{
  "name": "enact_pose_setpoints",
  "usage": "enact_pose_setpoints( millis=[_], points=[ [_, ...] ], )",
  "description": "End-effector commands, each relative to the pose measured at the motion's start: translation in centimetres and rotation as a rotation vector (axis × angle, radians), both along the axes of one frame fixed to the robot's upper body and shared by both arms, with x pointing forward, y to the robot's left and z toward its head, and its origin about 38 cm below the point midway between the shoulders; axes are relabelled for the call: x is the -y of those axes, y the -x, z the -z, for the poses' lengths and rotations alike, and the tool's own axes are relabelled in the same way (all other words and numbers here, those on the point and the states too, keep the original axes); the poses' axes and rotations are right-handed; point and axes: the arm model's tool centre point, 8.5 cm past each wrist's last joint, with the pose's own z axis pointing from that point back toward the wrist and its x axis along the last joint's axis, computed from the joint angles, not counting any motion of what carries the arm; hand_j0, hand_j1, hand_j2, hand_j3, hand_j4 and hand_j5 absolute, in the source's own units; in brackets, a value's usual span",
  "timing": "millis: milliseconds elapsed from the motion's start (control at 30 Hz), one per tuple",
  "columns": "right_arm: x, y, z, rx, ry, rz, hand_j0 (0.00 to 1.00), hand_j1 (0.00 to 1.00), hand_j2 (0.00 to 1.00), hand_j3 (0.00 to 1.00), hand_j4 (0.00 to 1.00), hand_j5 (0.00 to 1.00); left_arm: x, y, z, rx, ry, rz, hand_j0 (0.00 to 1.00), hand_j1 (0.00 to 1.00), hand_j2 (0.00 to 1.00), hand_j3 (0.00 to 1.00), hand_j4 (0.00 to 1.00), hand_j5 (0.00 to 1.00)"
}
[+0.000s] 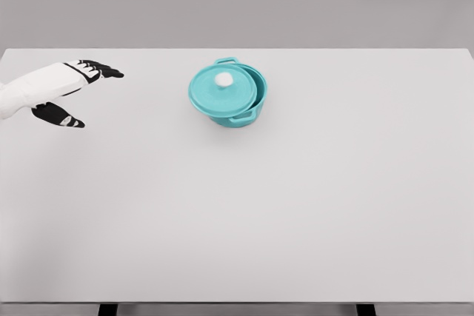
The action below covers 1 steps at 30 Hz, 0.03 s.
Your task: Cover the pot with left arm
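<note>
No readable text, label or number shows anywhere (every surface is plain).

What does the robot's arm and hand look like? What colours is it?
Only one arm shows, the left arm, coming in from the left edge. It is smooth and white, like a rounded shell, and it narrows toward the wrist. The left hand has a white back and black fingers, with a black thumb below. No cables or markings can be seen. The right arm is out of view.
</note>
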Motion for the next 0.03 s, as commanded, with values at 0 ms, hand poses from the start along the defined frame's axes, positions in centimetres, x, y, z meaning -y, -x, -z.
enact_pose_setpoints(
  millis=[0],
  points=[
    [-0.02,0.03,0.00,-0.001,-0.001,0.000,1.00,1.00,1.00,1.00,1.00,1.00,0.10,-0.03,-0.01,-0.001,0.009,0.000,1.00,1.00,1.00,1.00,1.00,1.00]
  ],
)
